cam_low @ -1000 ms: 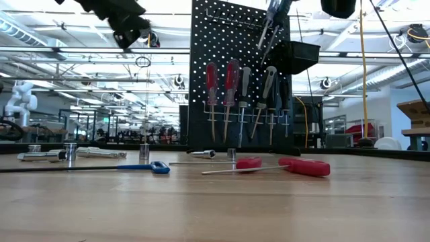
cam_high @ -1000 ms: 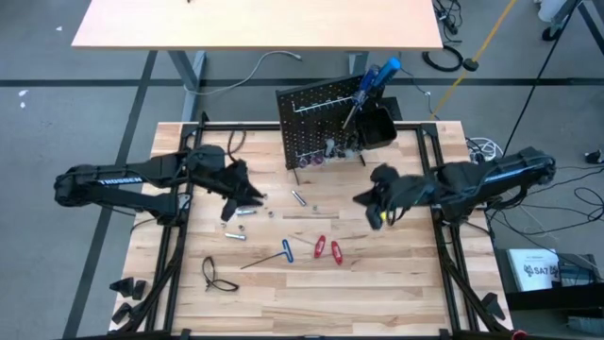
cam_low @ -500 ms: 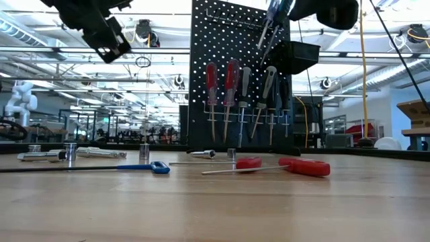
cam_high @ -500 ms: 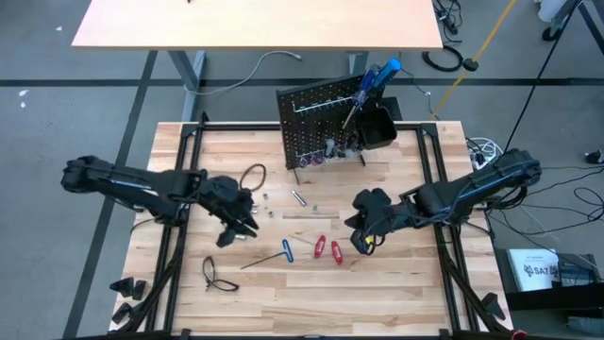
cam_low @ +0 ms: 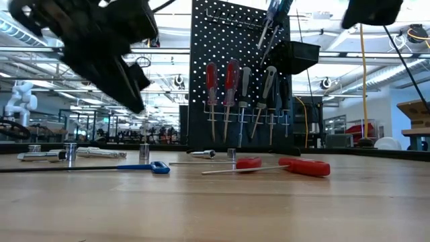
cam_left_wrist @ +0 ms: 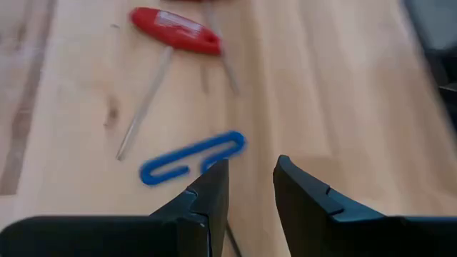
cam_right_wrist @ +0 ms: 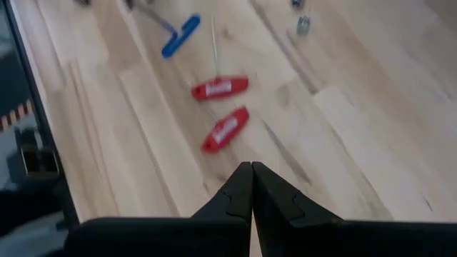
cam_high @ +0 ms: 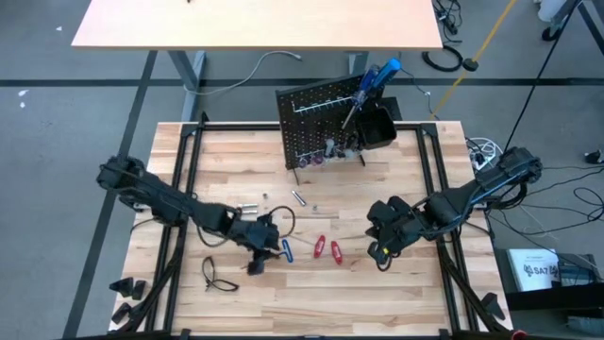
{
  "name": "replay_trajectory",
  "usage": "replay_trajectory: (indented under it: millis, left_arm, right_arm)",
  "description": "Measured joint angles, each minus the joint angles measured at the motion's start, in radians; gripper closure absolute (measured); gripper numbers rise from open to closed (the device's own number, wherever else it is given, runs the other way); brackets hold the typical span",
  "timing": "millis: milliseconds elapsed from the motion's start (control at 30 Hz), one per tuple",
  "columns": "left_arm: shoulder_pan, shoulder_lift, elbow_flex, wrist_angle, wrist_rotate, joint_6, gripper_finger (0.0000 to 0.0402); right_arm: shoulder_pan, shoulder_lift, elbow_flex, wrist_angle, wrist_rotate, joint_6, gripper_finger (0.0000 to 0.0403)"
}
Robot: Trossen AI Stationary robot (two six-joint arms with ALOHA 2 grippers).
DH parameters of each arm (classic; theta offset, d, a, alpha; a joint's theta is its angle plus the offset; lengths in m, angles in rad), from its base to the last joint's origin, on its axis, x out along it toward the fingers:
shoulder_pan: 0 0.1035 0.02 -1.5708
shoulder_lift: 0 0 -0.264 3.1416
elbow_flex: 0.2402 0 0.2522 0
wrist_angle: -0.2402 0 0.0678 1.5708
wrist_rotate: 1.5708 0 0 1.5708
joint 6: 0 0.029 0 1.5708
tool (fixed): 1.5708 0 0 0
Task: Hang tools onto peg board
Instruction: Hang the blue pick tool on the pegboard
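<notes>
Nearest the front of the bench [cam_high: 311, 302], the left gripper [cam_high: 260, 253] has come a long way in the last second: from up by the small silver bits [cam_high: 247, 207], down and forward, until its fingers [cam_left_wrist: 207, 196] now hang just short of the blue T-handle key [cam_high: 286, 248]. Seen from the left wrist, the fingers stand a little apart with nothing between them, and the key's blue handle lies just ahead of the tips, the shaft running off beside them. That reads as an approach to pick the key next; the grasp itself has not begun.

On the other side, the right gripper [cam_high: 380, 247] has also dropped forward from mid-bench. Its fingers are pressed together and empty. The two red T-handle keys [cam_high: 327, 250] lie on the bench ahead of the tips, well apart from them, with the blue key farther off beyond. With its fingers together it looks like a waiting or repositioning arm for now.

Beyond both sets of fingers, the silver bits remain scattered at mid-bench, untouched. Farthest back stands the peg board [cam_high: 316, 118], upright, already carrying a row of screwdrivers with red and dark handles on its rail, as the low view shows, and blue-handled tools hanging beside the small black bin [cam_high: 379, 127]. So part of the job looks done; the blue key, the two red ones and the bits are left to hang.
</notes>
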Motion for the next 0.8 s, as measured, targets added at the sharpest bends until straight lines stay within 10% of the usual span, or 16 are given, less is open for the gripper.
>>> replay_trajectory:
  millis: [200, 567, 800]
  left_arm:
    - [-0.019, 0.117, 0.018, 0.147, -0.226, -0.011, 0.0288]
    - [-0.081, 0.164, 0.032, 0.068, -0.144, -0.153, 0.0288]
    - [-0.155, 0.171, 0.031, -0.008, -0.289, -0.154, 0.0288]
  right_arm:
    - [0.037, -0.015, 0.0, -0.044, -0.017, -0.035, 0.0403]
    - [0.071, -0.124, 0.0, -0.118, -0.03, -0.029, 0.0403]
    - [0.099, -0.145, 0.0, -0.14, 0.06, 0.002, 0.0403]
